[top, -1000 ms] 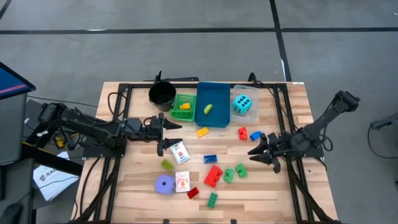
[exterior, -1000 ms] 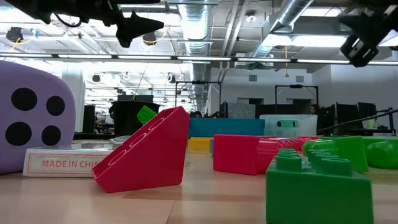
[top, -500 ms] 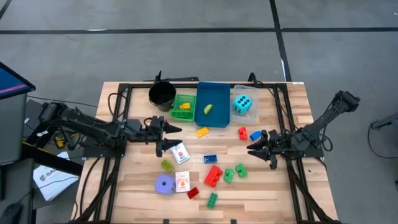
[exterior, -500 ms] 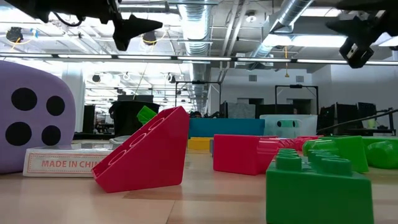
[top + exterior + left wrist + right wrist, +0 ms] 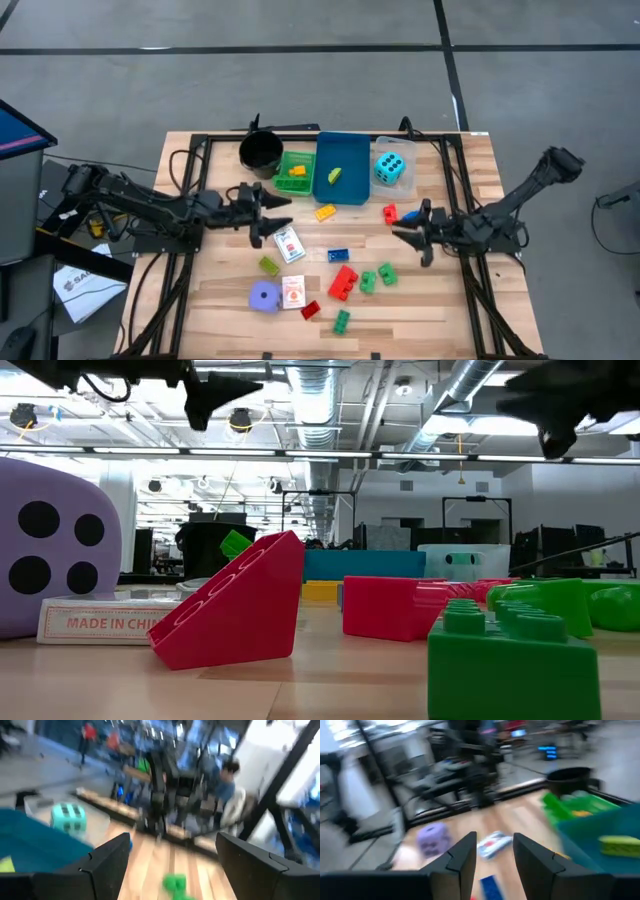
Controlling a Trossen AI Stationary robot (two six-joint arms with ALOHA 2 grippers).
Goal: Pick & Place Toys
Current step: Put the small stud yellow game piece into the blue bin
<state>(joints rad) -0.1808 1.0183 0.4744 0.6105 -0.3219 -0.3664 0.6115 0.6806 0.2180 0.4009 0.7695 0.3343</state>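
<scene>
The right gripper (image 5: 412, 238) is hovering empty, fingers slightly parted, a blue brick (image 5: 411, 215) half hidden just behind it. The left gripper (image 5: 272, 218) is hanging wide open over a card pack (image 5: 289, 245).

Bright toys on pale wood

Cyan die (image 5: 391, 168) and purple die (image 5: 264, 296), both black-spotted; red (image 5: 343, 283), green (image 5: 342, 320), yellow (image 5: 325, 212), blue (image 5: 338, 256) bricks; blue tray (image 5: 341, 186).
</scene>
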